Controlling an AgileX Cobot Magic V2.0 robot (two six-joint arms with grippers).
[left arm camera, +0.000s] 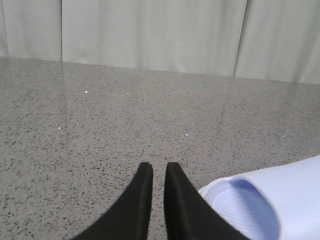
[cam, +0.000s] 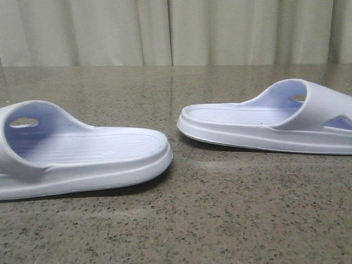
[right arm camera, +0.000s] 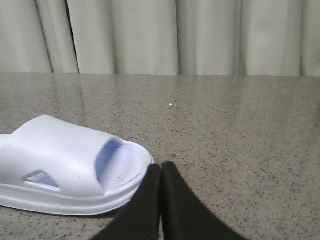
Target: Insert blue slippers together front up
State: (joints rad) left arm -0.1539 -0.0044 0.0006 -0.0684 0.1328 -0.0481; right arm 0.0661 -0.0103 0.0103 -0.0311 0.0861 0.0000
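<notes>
Two pale blue-white slippers lie soles down on the speckled table, apart from each other. The left slipper [cam: 93, 151] has its strap at the far left and its ribbed footbed towards the middle. The right slipper [cam: 247, 121] has its strap at the right. Neither gripper shows in the front view. My left gripper [left arm camera: 159, 165] has its black fingers almost together with only a thin gap, empty, just beside a slipper [left arm camera: 295, 195]. My right gripper [right arm camera: 162, 165] is shut and empty, its tips close to the rim of the other slipper [right arm camera: 60, 155].
The table [cam: 220, 220] is brown-grey speckled stone. A pale pleated curtain [cam: 165, 33] hangs along its far edge. A strip of bare table lies between the two slippers.
</notes>
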